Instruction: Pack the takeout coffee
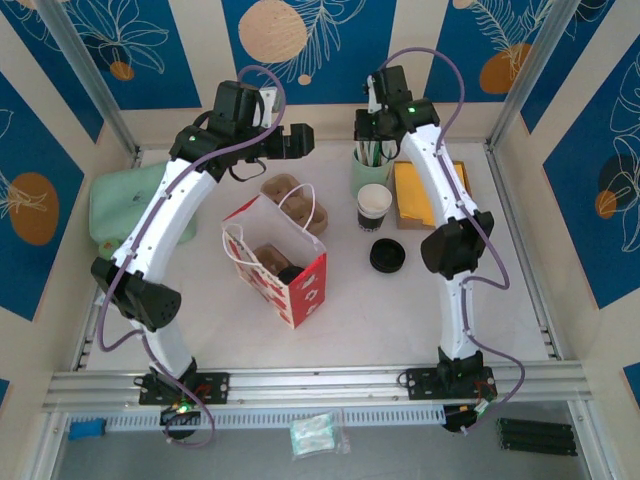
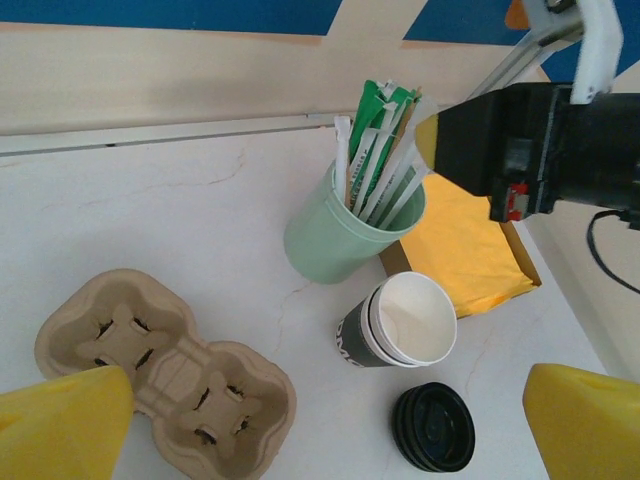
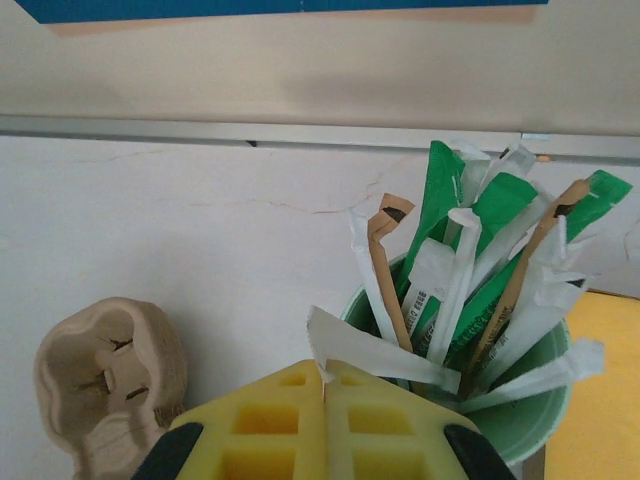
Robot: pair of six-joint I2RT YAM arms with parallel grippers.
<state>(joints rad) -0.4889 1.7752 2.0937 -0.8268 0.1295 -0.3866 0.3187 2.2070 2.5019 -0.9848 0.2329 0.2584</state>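
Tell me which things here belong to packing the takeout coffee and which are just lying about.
Job in hand:
red-and-white paper bag
black-lidded takeout cup, apparently inside it
mint-green cup of wrapped straws

Lying about:
brown cardboard cup carrier
lidless dark-sided paper cup
loose black plastic lid
flat yellow packet
pale green cloth

Desk (image 2: 180, 220) is a smooth white top with faint marble-ish veins and a slight sheen. Cup carrier (image 2: 170, 375) is rough, matt moulded pulp. Mint cup (image 2: 330, 245) looks like smooth matt plastic, stuffed with crinkly paper wrappers (image 3: 462, 260). Loose lid (image 2: 433, 427) is glossy black plastic. Bag (image 1: 300, 290) is printed paper. Right claw (image 3: 325, 390) has matt yellow pads (image 3: 270, 420) with a waffle grid. Frame rail (image 1: 320, 382) is dull brushed metal.
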